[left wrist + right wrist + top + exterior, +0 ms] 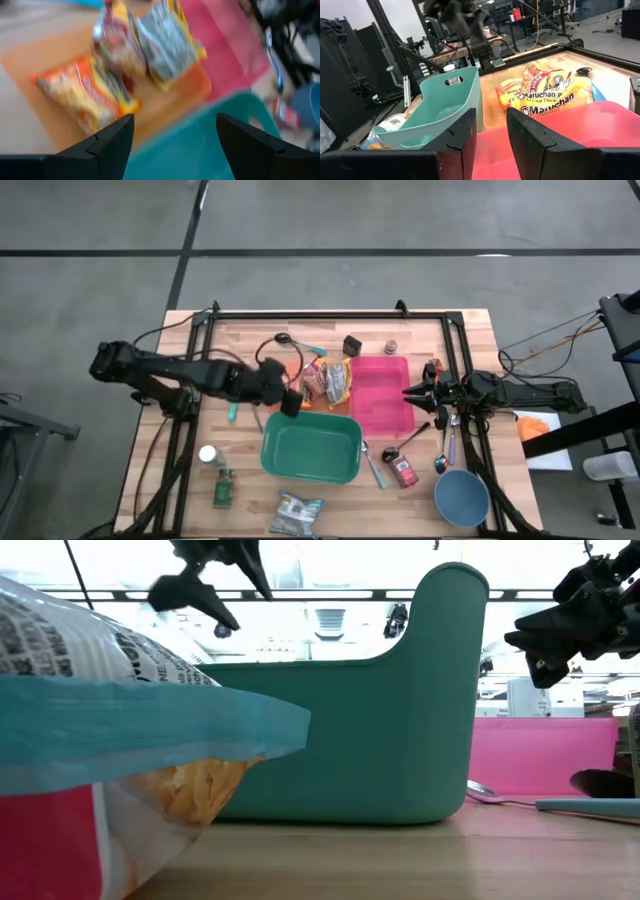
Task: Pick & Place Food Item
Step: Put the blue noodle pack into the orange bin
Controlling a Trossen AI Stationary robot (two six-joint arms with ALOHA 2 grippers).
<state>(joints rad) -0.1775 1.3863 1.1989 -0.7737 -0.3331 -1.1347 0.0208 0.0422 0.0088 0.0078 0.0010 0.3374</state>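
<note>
Three instant-noodle packets [335,383] lie flat on an orange board [172,102] at the table's middle: an orange-yellow one [87,92] and two more [150,42] beside it. My left gripper [291,402] hovers open above the board's near edge and the far left corner of the green bin [312,448]. In its wrist view [175,122] nothing is between the fingers. The pink tray [380,392] lies right of the packets. My right gripper [415,393] waits level at the tray's right side, its fingers [492,135] slightly apart with nothing between them.
A snack bag [295,515] lies at the near edge. A blue bowl [461,498], spoons and a red can [404,470] sit near right. A small bottle [208,455] and a green item [222,488] stand left of the bin. A black cube [351,344] sits at the back.
</note>
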